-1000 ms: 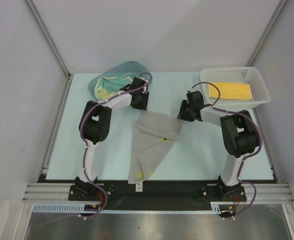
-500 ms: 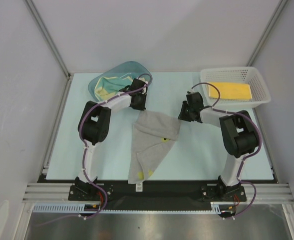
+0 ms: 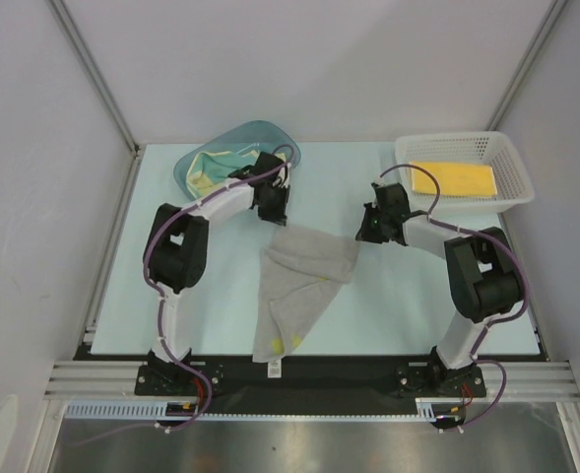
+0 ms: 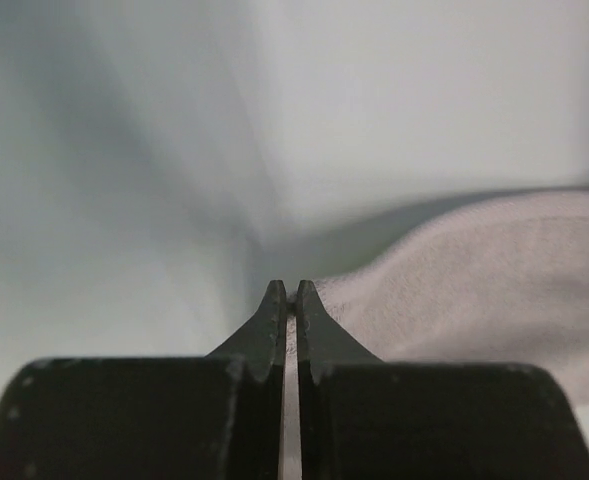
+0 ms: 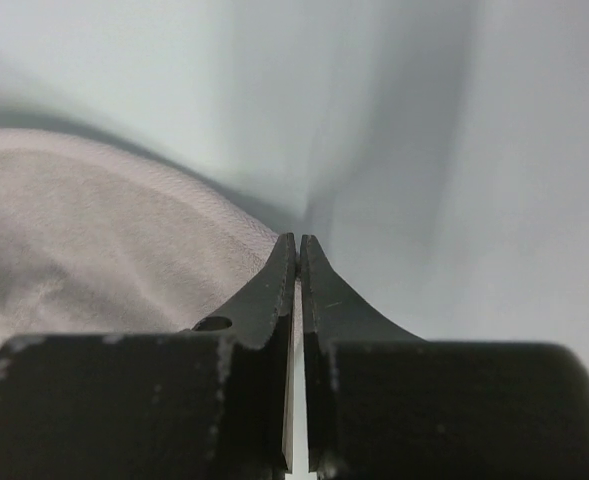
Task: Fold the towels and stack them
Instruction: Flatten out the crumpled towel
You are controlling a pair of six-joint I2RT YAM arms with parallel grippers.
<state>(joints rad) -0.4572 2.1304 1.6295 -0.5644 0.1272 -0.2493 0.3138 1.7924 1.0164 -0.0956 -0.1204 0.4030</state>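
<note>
A pale grey towel (image 3: pixel 304 281) with small yellow marks lies crumpled in the middle of the table, a white tag at its near end. My left gripper (image 3: pixel 275 213) is at its far left corner, my right gripper (image 3: pixel 366 233) at its far right corner. In the left wrist view the left gripper (image 4: pixel 287 290) is shut, with the towel (image 4: pixel 494 280) corner pinched at its tips. The right gripper (image 5: pixel 297 240) is likewise shut on the towel (image 5: pixel 94 220) edge. A folded yellow towel (image 3: pixel 454 179) lies in the basket. More towels (image 3: pixel 211 169) sit in the tub.
The teal tub (image 3: pixel 255 131) stands at the back left, just behind the left gripper. The white mesh basket (image 3: pixel 511 163) stands at the back right. Grey walls close in the table on three sides.
Both grippers went from open to shut at the towel's far corners. The far edge of the towel has been drawn outward; the yellow mark near its middle is now hidden.
</note>
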